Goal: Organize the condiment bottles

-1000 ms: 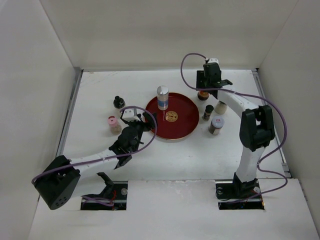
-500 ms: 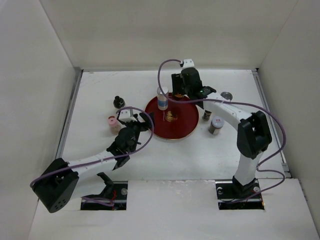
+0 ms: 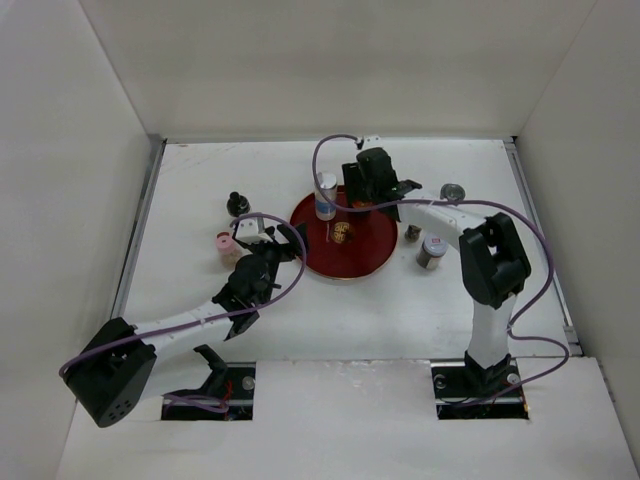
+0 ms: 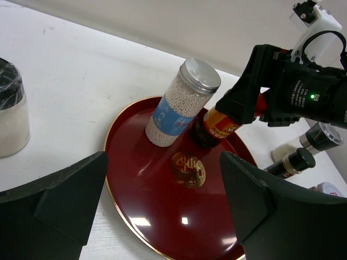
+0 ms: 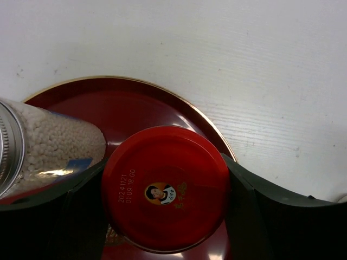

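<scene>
My right gripper [image 3: 372, 186] is opening around the red-lidded dark jar [image 5: 165, 187], one finger on each side of the lid. The jar [image 4: 219, 125] is upright at the back of the round red tray [image 3: 352, 258], right beside the tall white jar with the blue band [image 3: 325, 195] that stands on it. I cannot tell whether the dark jar's base touches the tray. My left gripper [image 3: 286, 240] stands open and empty at the tray's left edge [image 4: 135, 162]. Other condiment bottles stand on the table around the tray.
A pink-lidded jar [image 3: 225, 243] and a black-capped bottle [image 3: 237, 203] stand left of the tray. On the right are a small black-capped bottle [image 3: 412, 232], a silver-lidded jar [image 3: 433, 250] and another silver-lidded one [image 3: 452, 192]. White walls enclose the table.
My right gripper has carried the red-lidded jar from the table's back right leftward to the tray, beside the tall white jar. The left gripper has barely moved.
</scene>
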`<state>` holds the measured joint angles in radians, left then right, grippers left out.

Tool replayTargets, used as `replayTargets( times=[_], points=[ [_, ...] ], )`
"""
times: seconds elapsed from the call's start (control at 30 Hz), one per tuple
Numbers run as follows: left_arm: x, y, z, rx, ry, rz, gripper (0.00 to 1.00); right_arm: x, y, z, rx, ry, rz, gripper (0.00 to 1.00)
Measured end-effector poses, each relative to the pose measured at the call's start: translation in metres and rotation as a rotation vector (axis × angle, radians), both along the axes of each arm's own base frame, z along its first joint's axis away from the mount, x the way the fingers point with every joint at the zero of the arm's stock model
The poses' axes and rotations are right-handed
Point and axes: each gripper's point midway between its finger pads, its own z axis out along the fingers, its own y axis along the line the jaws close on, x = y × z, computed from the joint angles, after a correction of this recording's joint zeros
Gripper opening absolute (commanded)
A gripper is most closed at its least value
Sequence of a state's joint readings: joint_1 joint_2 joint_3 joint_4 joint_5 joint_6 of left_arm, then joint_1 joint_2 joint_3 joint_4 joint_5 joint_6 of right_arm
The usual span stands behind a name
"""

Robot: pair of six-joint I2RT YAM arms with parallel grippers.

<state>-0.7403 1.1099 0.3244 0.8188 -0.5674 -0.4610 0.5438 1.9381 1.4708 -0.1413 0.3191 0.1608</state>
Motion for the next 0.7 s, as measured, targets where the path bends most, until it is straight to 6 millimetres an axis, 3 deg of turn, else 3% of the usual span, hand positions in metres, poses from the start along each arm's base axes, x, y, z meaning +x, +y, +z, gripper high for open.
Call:
replayTargets(
  times=[0.13,0.23,0.33,0.43,0.5,0.57,0.63,0.7],
  points=[
    [0.0,0.0,0.0,0.0,0.0,0.0,0.84,0.006,0.002,0.007,0.03,-0.041,-0.016,0.97],
    [0.0,0.0,0.0,-0.001,0.0,0.0,0.84,0.003,0.0,0.017,0.05,-0.067,-0.022,0.99],
    [0.0,0.0,0.0,-0.001,0.0,0.0,0.84,-0.006,-0.009,0.042,0.077,-0.107,-0.036,1.0],
    [0.0,0.0,0.0,-0.001,0.0,-0.001,0.84,-0.019,-0.03,0.083,0.124,-0.184,-0.071,0.99],
    [0.0,0.0,0.0,-0.001,0.0,-0.001,0.84,-0.028,-0.058,0.108,0.148,-0.246,-0.136,0.96],
    [0.0,0.0,0.0,-0.001,0.0,-0.002,0.84,-0.033,-0.1,0.126,0.151,-0.306,-0.247,1.0],
    [0.0,-0.001,0.0,-0.001,0.0,-0.003,0.84,-0.036,-0.155,0.129,0.122,-0.346,-0.402,1.0],
    [0.0,-0.001,0.0,-0.001,0.0,-0.003,0.84,-0.039,-0.2,0.117,0.071,-0.34,-0.533,1.0]
  ],
)
